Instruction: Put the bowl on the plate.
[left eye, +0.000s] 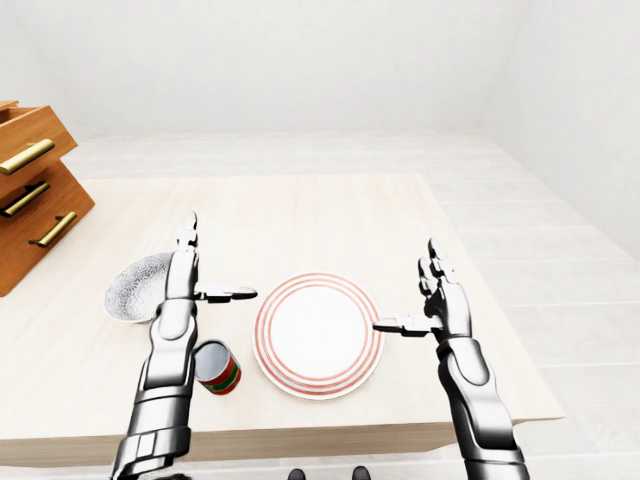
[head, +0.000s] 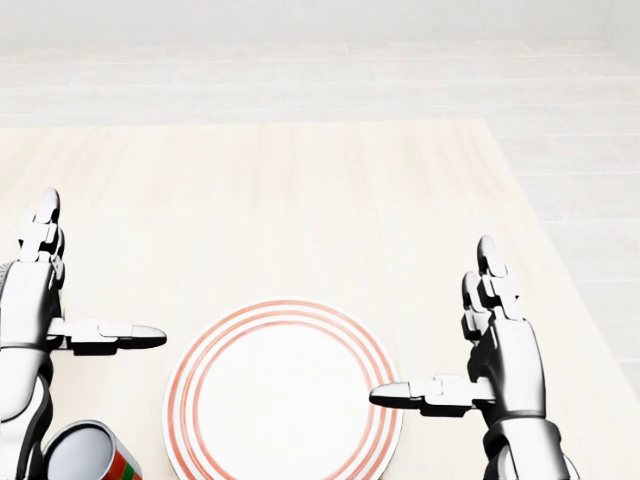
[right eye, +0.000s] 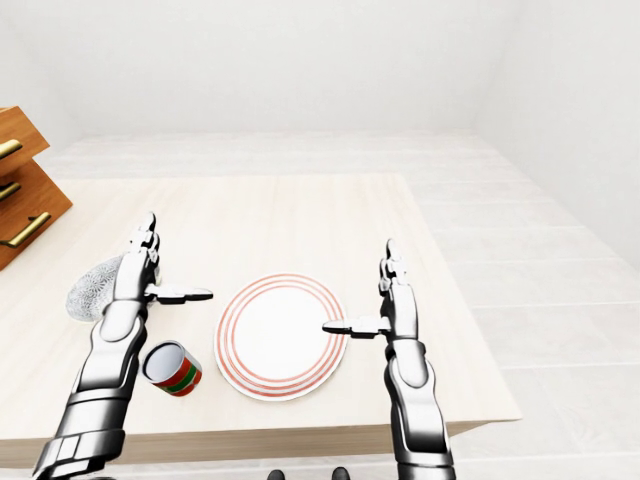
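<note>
A white plate (left eye: 318, 333) with red rings lies on the pale wooden table, near its bottom edge in the left-eye view. A grey speckled bowl (left eye: 136, 285) sits to the plate's left, partly hidden behind my left arm. My left hand (left eye: 205, 268) is open between bowl and plate, fingers stretched up and thumb pointing at the plate. My right hand (left eye: 420, 295) is open at the plate's right rim, its thumb reaching over the rim. Neither hand holds anything.
A red, white and green can (left eye: 217, 367) stands upright below the bowl, next to my left forearm. A wooden drawer unit (left eye: 30, 195) with brass handles stands at the table's left. The table's right edge (left eye: 480, 290) drops to a pale floor.
</note>
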